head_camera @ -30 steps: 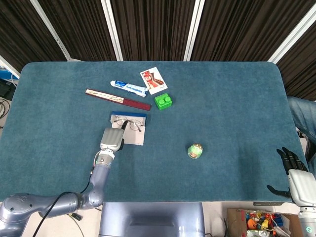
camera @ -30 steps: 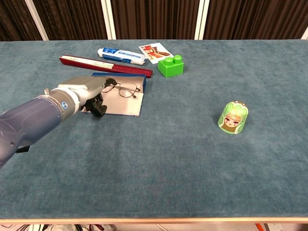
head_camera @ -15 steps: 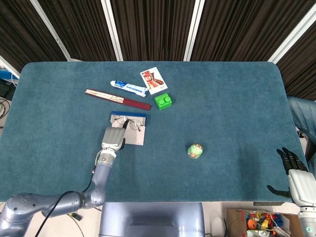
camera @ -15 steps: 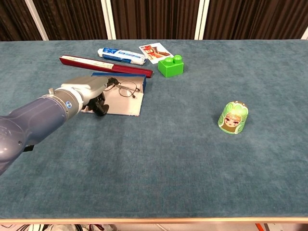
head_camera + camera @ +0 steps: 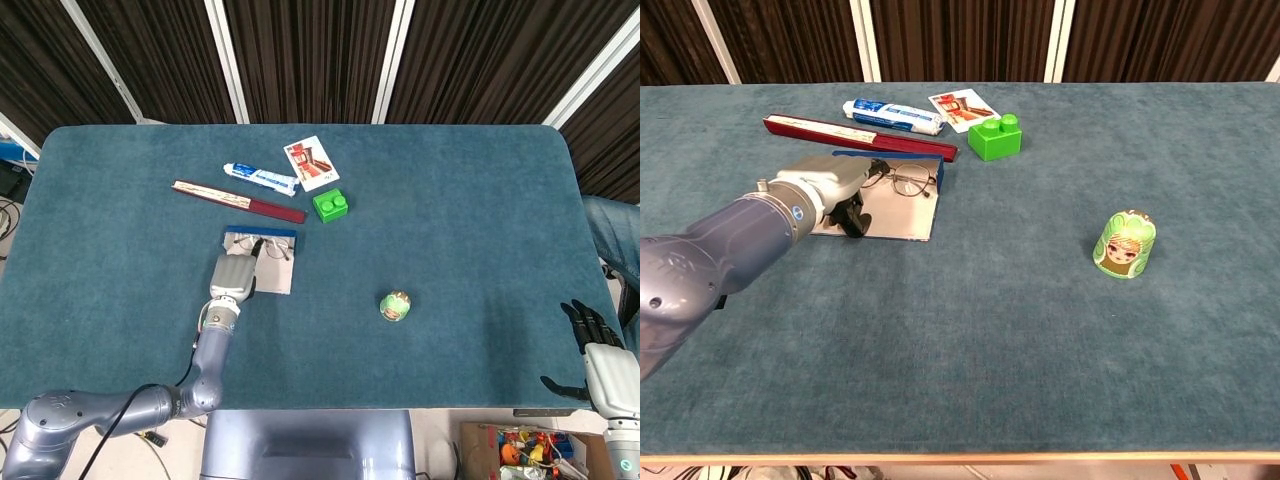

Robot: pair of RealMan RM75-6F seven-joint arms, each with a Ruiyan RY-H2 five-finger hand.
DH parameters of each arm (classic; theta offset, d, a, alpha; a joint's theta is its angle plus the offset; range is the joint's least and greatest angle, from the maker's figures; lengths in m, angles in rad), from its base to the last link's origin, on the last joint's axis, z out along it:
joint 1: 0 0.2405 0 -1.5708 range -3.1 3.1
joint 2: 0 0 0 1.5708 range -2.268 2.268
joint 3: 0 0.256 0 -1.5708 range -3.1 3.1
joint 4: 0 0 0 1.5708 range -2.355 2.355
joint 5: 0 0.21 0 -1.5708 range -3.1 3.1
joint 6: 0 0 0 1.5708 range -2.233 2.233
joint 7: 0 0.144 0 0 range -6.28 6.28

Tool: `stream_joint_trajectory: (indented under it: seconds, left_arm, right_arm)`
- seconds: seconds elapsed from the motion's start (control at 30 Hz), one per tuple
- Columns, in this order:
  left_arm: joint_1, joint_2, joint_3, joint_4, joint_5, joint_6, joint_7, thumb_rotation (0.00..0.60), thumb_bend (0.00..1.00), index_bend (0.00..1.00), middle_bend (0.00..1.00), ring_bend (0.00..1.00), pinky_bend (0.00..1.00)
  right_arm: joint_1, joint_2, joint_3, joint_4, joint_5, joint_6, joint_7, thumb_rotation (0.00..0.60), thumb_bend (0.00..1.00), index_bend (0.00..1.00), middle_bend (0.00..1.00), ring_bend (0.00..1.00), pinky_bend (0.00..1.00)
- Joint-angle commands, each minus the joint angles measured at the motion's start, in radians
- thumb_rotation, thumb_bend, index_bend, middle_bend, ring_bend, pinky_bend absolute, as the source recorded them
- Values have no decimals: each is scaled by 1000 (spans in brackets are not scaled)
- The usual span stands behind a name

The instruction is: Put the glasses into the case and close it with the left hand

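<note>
At ten o'clock on the bench [image 5: 450,200], the glasses [image 5: 902,182] lie on the open case [image 5: 908,215], left hand [image 5: 830,190] fingers on their near arm, grasp unclear; closing remains.

The left arm [image 5: 700,265] is a smooth, rounded tube in glossy blue-grey, widening toward the elbow [image 5: 50,440]. At the wrist sits a silver ring carrying a small round blue-and-white mark and a stubby metal peg. The left hand [image 5: 825,183] has a light grey, boxy back — its fingers [image 5: 852,222] are black. A thin black cable loops along the arm near the elbow. The right hand [image 5: 600,360] has a pale grey-white block for a palm, with slim black fingers [image 5: 588,322] and a black thumb — below it, a grey wrist with a small green-ringed mark.
</note>
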Motion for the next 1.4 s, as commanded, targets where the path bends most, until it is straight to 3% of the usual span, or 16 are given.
stream_joint_trajectory:
  seconds: [0.03, 0.63, 0.83, 0.97, 1.03, 1.13, 1.2, 1.27, 1.3, 1.4]
  left_arm:
    - [-3, -5, -4, 13, -3, -4, 3, 600, 526, 0, 748, 672, 663]
    - [-14, -26, -21, 40, 2, -5, 8, 600, 526, 0, 748, 673, 663]
    - [2, -6, -4, -19, 24, 8, 4, 600, 521, 0, 746, 672, 663]
    - [28, 32, 14, -101, 61, 46, -7, 600, 448, 0, 713, 649, 656]
    - [47, 56, 22, -149, 79, 69, -20, 600, 398, 0, 649, 609, 638]
    - [76, 100, 37, -222, 102, 88, -40, 600, 300, 0, 463, 455, 551]
    - [90, 134, 52, -267, 113, 81, -49, 600, 219, 0, 288, 265, 369]
    - [99, 166, 70, -302, 121, 60, -54, 600, 186, 0, 176, 117, 199]
    - [100, 181, 77, -314, 124, 45, -58, 600, 179, 0, 142, 63, 133]
    - [100, 216, 87, -329, 149, -6, -90, 600, 141, 0, 116, 18, 72]
  right_arm:
    - [0, 1, 0, -2, 2, -1, 0, 600, 114, 0, 0, 0, 169]
    - [0, 3, 1, -8, 9, -6, 3, 600, 116, 0, 0, 0, 169]
    - [0, 3, 0, -6, 7, -6, 2, 600, 115, 0, 0, 0, 169]
    - [1, 4, -2, -3, -1, -5, 4, 600, 116, 0, 0, 0, 169]
    - [1, 4, -2, -2, -2, -5, 7, 600, 115, 0, 0, 0, 169]
    - [1, 4, -3, -2, -5, -4, 9, 600, 115, 0, 0, 0, 169]
    - [0, 4, -3, -1, -7, -4, 10, 600, 115, 0, 0, 0, 169]
    - [0, 4, -4, -1, -7, -5, 11, 600, 116, 0, 0, 0, 169]
    - [1, 4, -4, -2, -7, -5, 11, 600, 115, 0, 0, 0, 169]
    - [1, 5, -4, -2, -7, -6, 13, 600, 114, 0, 0, 0, 169]
